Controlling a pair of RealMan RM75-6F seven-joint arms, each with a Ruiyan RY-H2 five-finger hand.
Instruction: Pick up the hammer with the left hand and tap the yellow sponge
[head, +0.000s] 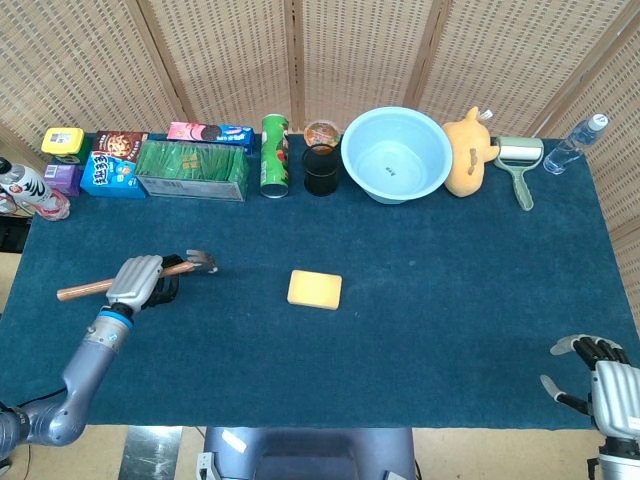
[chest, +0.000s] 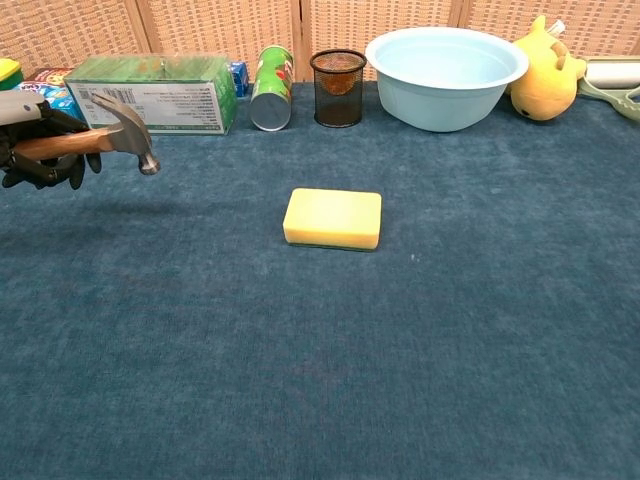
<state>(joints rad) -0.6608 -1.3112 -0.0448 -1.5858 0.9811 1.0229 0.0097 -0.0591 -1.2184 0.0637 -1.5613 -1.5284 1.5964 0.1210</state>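
**Listener:** Where is the hammer, and where is the sponge?

**Operator:** My left hand (head: 137, 281) has its fingers wrapped around the wooden handle of the hammer (head: 150, 274), which I judge is held above the blue table (head: 450, 300), not resting on it. The handle runs roughly left to right, with the metal head pointing toward the yellow sponge (head: 314, 289). The sponge lies flat near the middle of the table, well apart from the hammer head, off to its right. So the next tap would mean swinging rightward and down.

**Listener:** And the other hand?

**Operator:** My right hand (head: 603, 378) sits at the table's near right corner, fingers spread, holding nothing, far from the sponge.

**Listener:** Anything hard to make out?

**Operator:** In the chest view my left hand (chest: 40, 150) is cut off at the frame's edge, so the handle's tail is hidden there.
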